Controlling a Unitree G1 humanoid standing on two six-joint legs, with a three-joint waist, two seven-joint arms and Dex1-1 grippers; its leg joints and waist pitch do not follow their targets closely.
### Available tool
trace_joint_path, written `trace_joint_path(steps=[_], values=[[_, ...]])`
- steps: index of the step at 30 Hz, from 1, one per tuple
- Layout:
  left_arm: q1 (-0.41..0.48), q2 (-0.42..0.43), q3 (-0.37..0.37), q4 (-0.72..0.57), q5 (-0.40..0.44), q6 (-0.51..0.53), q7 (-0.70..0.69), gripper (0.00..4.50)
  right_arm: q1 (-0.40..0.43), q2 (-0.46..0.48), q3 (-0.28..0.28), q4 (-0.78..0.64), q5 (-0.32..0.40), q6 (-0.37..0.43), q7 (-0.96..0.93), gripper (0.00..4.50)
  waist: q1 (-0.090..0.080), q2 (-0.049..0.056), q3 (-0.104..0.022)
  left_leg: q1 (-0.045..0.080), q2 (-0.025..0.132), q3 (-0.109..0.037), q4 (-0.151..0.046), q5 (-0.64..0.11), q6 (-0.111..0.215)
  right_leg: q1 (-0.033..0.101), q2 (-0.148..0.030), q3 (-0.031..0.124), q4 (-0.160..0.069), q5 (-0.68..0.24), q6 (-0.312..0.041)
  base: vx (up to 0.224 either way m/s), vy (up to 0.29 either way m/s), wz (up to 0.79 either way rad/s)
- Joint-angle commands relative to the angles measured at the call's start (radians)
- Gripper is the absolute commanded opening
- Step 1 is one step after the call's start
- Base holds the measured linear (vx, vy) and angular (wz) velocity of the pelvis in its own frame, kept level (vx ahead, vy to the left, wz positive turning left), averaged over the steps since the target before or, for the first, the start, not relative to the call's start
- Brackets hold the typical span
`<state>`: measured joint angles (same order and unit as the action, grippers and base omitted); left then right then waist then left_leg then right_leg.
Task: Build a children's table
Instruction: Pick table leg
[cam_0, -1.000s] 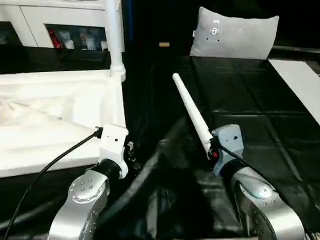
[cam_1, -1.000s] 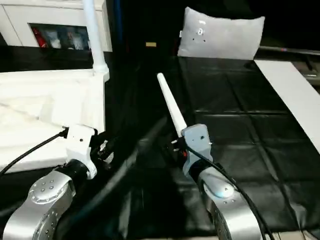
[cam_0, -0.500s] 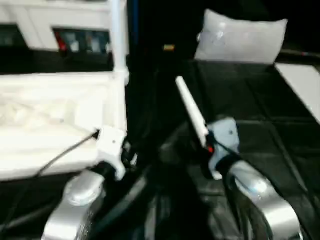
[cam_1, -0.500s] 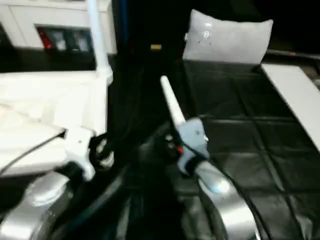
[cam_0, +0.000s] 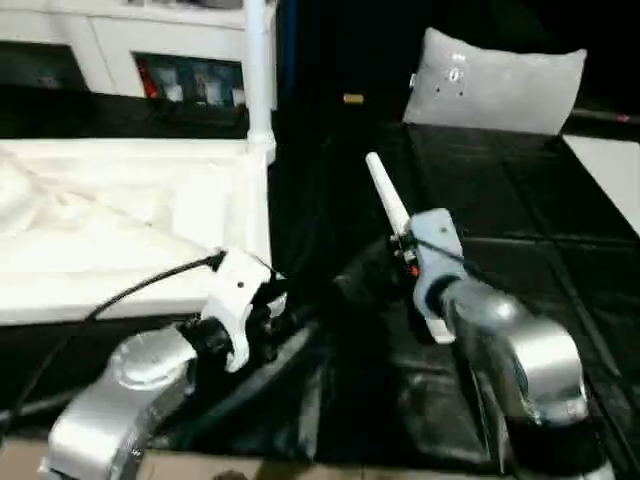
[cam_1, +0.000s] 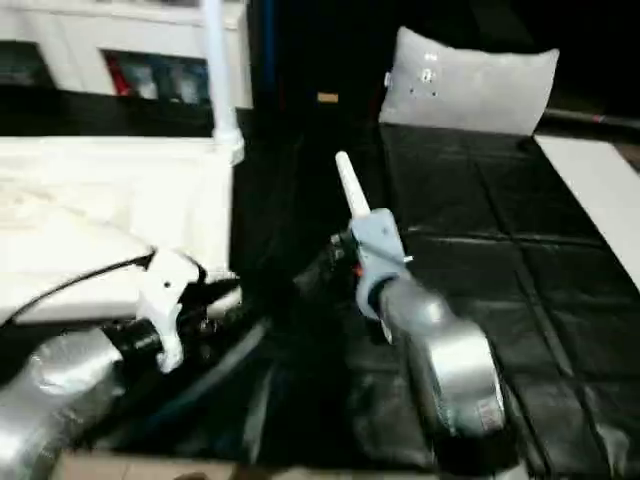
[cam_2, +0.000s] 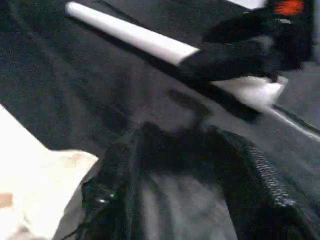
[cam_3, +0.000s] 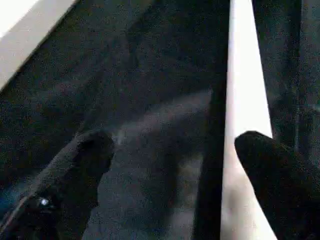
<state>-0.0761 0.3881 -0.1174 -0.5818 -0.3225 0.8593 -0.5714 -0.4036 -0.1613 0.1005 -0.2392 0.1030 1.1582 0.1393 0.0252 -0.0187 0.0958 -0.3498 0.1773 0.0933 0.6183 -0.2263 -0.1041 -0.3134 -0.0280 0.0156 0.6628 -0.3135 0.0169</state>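
**Loose leg under the right claw, tabletop waiting at left**

Through the head cameras I am looking at the upturned tabletop (cam_0: 120, 225) on the left, one leg (cam_0: 258, 70) already standing in its far corner socket. A loose leg (cam_0: 385, 197) is lying on the black sheet (cam_0: 520, 200), running away from my right gripper (cam_0: 405, 250).

My left gripper (cam_2: 195, 165) is hovering with its fingers apart, holding nothing.

At the right wrist, the fingers (cam_3: 280, 170) are standing wide, one beside the leg, not clamped.

I judge the leg light, stiff and slippery; I would grip near its thick end.
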Motion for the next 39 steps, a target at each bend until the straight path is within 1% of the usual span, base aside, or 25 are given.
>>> trace_joint_path(steps=[1, 2, 3, 4, 5, 7, 8, 9, 11, 12, 13, 14, 16, 17, 19, 23, 24, 25, 27, 32, 34, 35, 36, 37, 39], values=[[-0.018, 0.011, -0.004, -0.031, -0.036, 0.036, -0.031, 2.88, -0.02, -0.012, -0.031, 0.043, -0.009, 0.049, -0.003, 4.5, 0.0, 0.013, -0.038, 0.019, 0.023, 0.019, -0.085, -0.143, -0.077, 0.013, -0.07, 0.026, -0.088, 0.002, -0.171, -0.131, -0.007, 0.03], [-0.027, 0.028, -0.001, -0.04, -0.054, 0.053, -0.048, 2.98, -0.046, -0.02, -0.036, 0.082, -0.013, 0.062, -0.002, 4.5, 0.0, 0.013, -0.038, 0.019, 0.023, 0.019, -0.085, -0.143, -0.077, 0.013, -0.07, 0.026, -0.088, 0.002, -0.171, -0.117, -0.012, 0.03], [-0.033, 0.046, 0.0, -0.049, -0.071, 0.068, -0.066, 3.16, -0.072, -0.024, -0.043, 0.123, -0.013, 0.066, -0.002, 4.5, 0.003, 0.009, -0.043, 0.018, 0.02, 0.024, -0.088, -0.153, -0.074, 0.008, -0.071, 0.027, -0.093, -0.062, -0.173, -0.095, -0.014, 0.0], [-0.034, 0.061, -0.003, -0.056, -0.078, 0.075, -0.078, 3.16, -0.094, -0.027, -0.05, 0.161, -0.018, 0.052, -0.009, 4.5, 0.005, 0.011, -0.044, 0.016, 0.02, 0.025, -0.088, -0.149, -0.075, 0.006, -0.072, 0.027, -0.094, -0.074, -0.171, -0.095, -0.014, 0.0], [-0.037, 0.078, -0.006, -0.064, -0.085, 0.084, -0.09, 3.33, -0.122, -0.031, -0.056, 0.206, -0.021, 0.039, -0.015, 4.5, 0.007, 0.013, -0.046, 0.014, 0.019, 0.029, -0.088, -0.143, -0.075, 0.001, -0.071, 0.028, -0.095, -0.08, -0.168, -0.078, -0.014, -0.01], [-0.041, 0.096, -0.01, -0.072, -0.092, 0.093, -0.101, 3.42, -0.168, -0.044, -0.055, 0.283, -0.028, 0.01, -0.016, 4.5, 0.007, 0.01, -0.054, 0.003, 0.019, 0.032, -0.088, -0.106, -0.077, 0.003, -0.068, 0.028, -0.091, -0.048, -0.163, -0.07, -0.011, -0.02], [-0.043, 0.104, -0.013, -0.073, -0.091, 0.094, -0.104, 3.52, -0.194, -0.054, -0.053, 0.333, -0.03, -0.009, -0.009, 4.5, 0.009, 0.019, -0.053, 0.003, 0.021, 0.037, -0.086, -0.093, -0.085, -0.011, -0.062, 0.024, -0.087, 0.011, -0.165, -0.06, -0.008, -0.01], [-0.046, 0.114, -0.018, -0.074, -0.085, 0.093, -0.105, 3.61, -0.22, -0.059, -0.058, 0.381, -0.029, -0.025, -0.002, 4.5, 0.007, 0.017, -0.052, 0.001, 0.021, 0.038, -0.087, -0.107, -0.087, -0.012, -0.061, 0.024, -0.087, 0.007, -0.166, 0.0, 0.0, 0.0], [-0.053, 0.121, -0.02, -0.075, -0.088, 0.102, -0.105, 3.76, -0.244, -0.067, -0.061, 0.425, -0.023, -0.026, 0.016, 4.5, 0.009, 0.013, -0.057, -0.003, 0.021, 0.041, -0.085, -0.106, -0.088, -0.011, -0.061, 0.026, -0.085, 0.012, -0.164, 0.0, 0.0, 0.0], [-0.055, 0.129, -0.019, -0.079, -0.094, 0.107, -0.108, 3.83, -0.26, -0.076, -0.058, 0.46, -0.022, -0.036, 0.03, 4.5, 0.011, 0.014, -0.062, -0.006, 0.022, 0.042, -0.083, -0.069, -0.084, -0.011, -0.059, 0.024, -0.08, 0.073, -0.166, 0.0, 0.0, 0.0], [-0.053, 0.14, -0.016, -0.086, -0.105, 0.114, -0.112, 3.9, -0.281, -0.082, -0.069, 0.515, -0.006, -0.047, 0.056, 4.5, 0.012, 0.014, -0.061, -0.01, 0.021, 0.043, -0.083, -0.054, -0.086, -0.013, -0.056, 0.022, -0.077, 0.113, -0.17, 0.0, 0.0, 0.0], [-0.052, 0.142, -0.015, -0.087, -0.106, 0.115, -0.112, 3.9, -0.283, -0.082, -0.07, 0.52, -0.005, -0.048, 0.058, 4.5, 0.013, 0.013, -0.062, -0.011, 0.02, 0.043, -0.082, -0.056, -0.086, -0.012, -0.056, 0.022, -0.077, 0.122, -0.171, 0.0, 0.0, 0.0], [-0.05, 0.164, -0.022, -0.091, -0.099, 0.117, -0.109, 4.17, -0.308, -0.095, -0.066, 0.607, -0.003, -0.067, 0.089, 4.5, 0.014, 0.012, -0.061, -0.013, 0.021, 0.044, -0.082, -0.063, -0.087, -0.013, -0.056, 0.021, -0.077, 0.125, -0.174, 0.0, 0.0, 0.0], [-0.05, 0.166, -0.023, -0.091, -0.097, 0.117, -0.108, 4.25, -0.31, -0.096, -0.065, 0.616, -0.003, -0.069, 0.092, 4.5, 0.015, 0.012, -0.063, -0.014, 0.021, 0.044, -0.082, -0.061, -0.087, -0.012, -0.057, 0.021, -0.076, 0.127, -0.179, 0.0, 0.0, 0.0], [-0.055, 0.168, -0.023, -0.091, -0.099, 0.122, -0.105, 4.44, -0.323, -0.104, -0.057, 0.676, -0.012, -0.098, 0.101, 4.2, 0.019, 0.014, -0.068, -0.016, 0.022, 0.046, -0.08, -0.039, -0.085, -0.01, -0.058, 0.02, -0.073, 0.16, -0.187, 0.0, 0.0, 0.0], [-0.068, 0.184, -0.025, -0.079, -0.097, 0.12, -0.113, 4.5, -0.341, -0.114, -0.05, 0.716, -0.013, -0.103, 0.123, 3.87, 0.025, 0.016, -0.071, -0.017, 0.021, 0.047, -0.079, -0.038, -0.081, -0.009, -0.057, 0.019, -0.073, 0.18, -0.193, 0.0, 0.0, 0.0], [-0.07, 0.191, -0.026, -0.073, -0.099, 0.118, -0.115, 4.5, -0.348, -0.119, -0.045, 0.724, -0.011, -0.096, 0.137, 3.69, 0.027, 0.014, -0.076, -0.022, 0.021, 0.047, -0.077, -0.007, -0.075, -0.005, -0.055, 0.019, -0.068, 0.225, -0.191, 0.0, 0.0, 0.0], [-0.07, 0.191, -0.026, -0.073, -0.099, 0.118, -0.115, 4.5, -0.348, -0.119, -0.045, 0.724, -0.011, -0.096, 0.137, 3.64, 0.027, 0.014, -0.076, -0.022, 0.021, 0.047, -0.077, -0.007, -0.075, -0.005, -0.055, 0.019, -0.068, 0.225, -0.191, 0.0, 0.0, 0.0], [-0.076, 0.197, -0.03, -0.066, -0.1, 0.113, -0.112, 4.5, -0.354, -0.13, -0.037, 0.737, -0.004, -0.083, 0.165, 3.42, 0.031, 0.02, -0.075, -0.023, 0.021, 0.047, -0.076, 0.0, -0.079, -0.009, -0.053, 0.018, -0.066, 0.252, -0.19, 0.0, 0.0, 0.0], [-0.082, 0.198, -0.039, -0.061, -0.1, 0.109, -0.112, 4.5, -0.363, -0.139, -0.035, 0.765, 0.006, -0.078, 0.201, 2.99, 0.037, 0.016, -0.074, -0.02, 0.023, 0.049, -0.079, -0.048, -0.083, -0.013, -0.056, 0.018, -0.072, 0.178, -0.197, 0.0, 0.0, 0.0], [-0.084, 0.199, -0.042, -0.063, -0.099, 0.107, -0.106, 4.5, -0.363, -0.145, -0.037, 0.767, 0.008, -0.071, 0.213, 2.83, 0.04, 0.012, -0.078, -0.02, 0.025, 0.05, -0.079, -0.047, -0.083, -0.012, -0.058, 0.018, -0.072, 0.158, -0.199, 0.0, 0.0, 0.0], [-0.085, 0.2, -0.042, -0.063, -0.101, 0.106, -0.105, 4.5, -0.364, -0.148, -0.037, 0.767, 0.008, -0.066, 0.216, 2.83, 0.04, 0.012, -0.078, -0.02, 0.025, 0.05, -0.079, -0.047, -0.083, -0.012, -0.058, 0.018, -0.072, 0.158, -0.199, 0.0, 0.0, 0.0], [-0.088, 0.203, -0.045, -0.057, -0.099, 0.1, -0.108, 4.5, -0.366, -0.15, -0.043, 0.771, 0.009, -0.054, 0.214, 2.65, 0.041, 0.013, -0.079, -0.02, 0.025, 0.051, -0.078, -0.04, -0.083, -0.012, -0.057, 0.018, -0.072, 0.164, -0.197, 0.0, 0.0, 0.0], [-0.09, 0.209, -0.053, -0.048, -0.089, 0.092, -0.108, 4.5, -0.364, -0.15, -0.045, 0.771, 0.009, -0.049, 0.216, 2.55, 0.042, 0.019, -0.08, -0.021, 0.024, 0.049, -0.078, -0.035, -0.086, -0.013, -0.057, 0.018, -0.069, 0.173, -0.197, 0.0, 0.0, 0.0], [-0.095, 0.212, -0.059, -0.041, -0.082, 0.088, -0.107, 4.5, -0.363, -0.152, -0.044, 0.77, 0.008, -0.046, 0.22, 2.42, 0.042, 0.018, -0.081, -0.021, 0.024, 0.05, -0.078, -0.038, -0.087, -0.013, -0.057, 0.018, -0.071, 0.174, -0.195, 0.0, 0.0, 0.0]])
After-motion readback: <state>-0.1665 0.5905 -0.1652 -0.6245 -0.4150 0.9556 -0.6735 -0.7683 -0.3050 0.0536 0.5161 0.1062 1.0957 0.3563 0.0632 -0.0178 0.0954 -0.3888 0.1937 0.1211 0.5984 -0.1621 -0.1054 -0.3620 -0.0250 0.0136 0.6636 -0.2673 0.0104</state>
